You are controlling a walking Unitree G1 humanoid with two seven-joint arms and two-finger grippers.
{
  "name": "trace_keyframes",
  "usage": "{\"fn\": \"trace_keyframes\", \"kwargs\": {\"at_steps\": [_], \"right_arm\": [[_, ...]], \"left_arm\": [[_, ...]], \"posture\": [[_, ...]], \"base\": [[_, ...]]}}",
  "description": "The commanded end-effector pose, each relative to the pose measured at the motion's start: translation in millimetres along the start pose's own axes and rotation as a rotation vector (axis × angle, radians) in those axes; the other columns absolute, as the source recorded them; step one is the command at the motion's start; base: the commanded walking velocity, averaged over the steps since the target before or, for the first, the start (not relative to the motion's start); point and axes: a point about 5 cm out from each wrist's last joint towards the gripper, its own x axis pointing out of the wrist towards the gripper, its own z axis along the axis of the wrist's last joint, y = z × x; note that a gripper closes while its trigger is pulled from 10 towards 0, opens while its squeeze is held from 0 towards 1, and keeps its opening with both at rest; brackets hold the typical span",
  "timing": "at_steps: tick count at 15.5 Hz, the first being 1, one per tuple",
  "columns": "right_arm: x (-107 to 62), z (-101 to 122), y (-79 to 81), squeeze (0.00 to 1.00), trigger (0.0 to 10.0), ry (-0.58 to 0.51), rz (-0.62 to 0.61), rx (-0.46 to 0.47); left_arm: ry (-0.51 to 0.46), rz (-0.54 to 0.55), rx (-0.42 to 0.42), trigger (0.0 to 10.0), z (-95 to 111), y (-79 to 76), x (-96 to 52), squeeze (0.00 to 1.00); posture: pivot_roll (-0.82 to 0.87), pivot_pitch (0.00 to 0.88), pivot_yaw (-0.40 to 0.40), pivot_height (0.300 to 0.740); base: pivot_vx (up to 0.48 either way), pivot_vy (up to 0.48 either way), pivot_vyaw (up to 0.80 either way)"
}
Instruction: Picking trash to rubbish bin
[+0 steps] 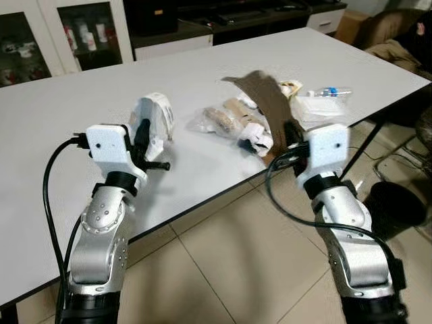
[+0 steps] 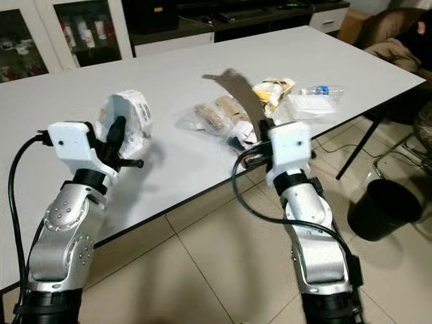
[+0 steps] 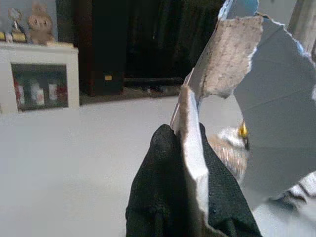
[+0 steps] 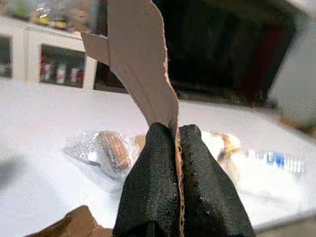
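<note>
My right gripper (image 1: 291,132) is shut on a strip of brown cardboard (image 1: 264,94) that rises and curls back over the table's near edge; the right wrist view has the black fingers (image 4: 163,197) pinching that strip (image 4: 138,54). My left gripper (image 1: 143,135) is shut on a torn piece of white-grey card (image 1: 155,118), held upright well above the white table (image 1: 81,101). In the left wrist view the card (image 3: 266,98) stands between the fingers (image 3: 163,187). A pile of trash (image 1: 233,121) lies between the two arms: clear bags, wrappers, a yellow packet (image 2: 270,91).
A black rubbish bin (image 1: 395,209) stands on the tiled floor to the right, below the table's corner. A small plastic bottle (image 1: 329,91) and a clear tray (image 1: 317,106) lie at the table's right. White cabinets (image 1: 61,34) stand behind, and a brown sofa (image 1: 388,30) sits far right.
</note>
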Motion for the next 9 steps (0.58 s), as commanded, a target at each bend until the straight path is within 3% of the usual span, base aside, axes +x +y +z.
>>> {"fn": "trace_keyframes", "kwargs": {"at_steps": [1,4,7,9], "right_arm": [[-5.4,-7.2,-3.2,0.0,10.0,0.036,-0.013,-0.005],[-17.7,-20.2,2.9,0.0,10.0,0.091,0.039,-0.017],[-24.8,-18.5,1.1,0.0,10.0,0.093,0.016,-0.009],[-30.7,-24.7,-0.2,0.0,10.0,0.114,-0.011,0.035]], "left_arm": [[0.053,-0.014,0.019,10.0,-6.3,-1.2,-4.1,0.0],[0.13,-0.072,0.072,10.0,-15.3,-8.3,-8.6,0.0],[0.112,-0.056,0.085,10.0,-17.1,-15.5,-8.7,0.0],[0.114,-0.033,0.019,10.0,-18.0,-19.7,-9.1,0.0]], "posture": [[-0.1,0.0,-0.041,0.74],[-0.1,0.0,-0.046,0.74],[-0.1,0.0,-0.05,0.74],[-0.1,0.0,-0.055,0.74]], "base": [[0.0,0.0,0.0],[0.0,0.0,0.0],[0.0,0.0,-0.79],[0.0,0.0,-0.8]]}}
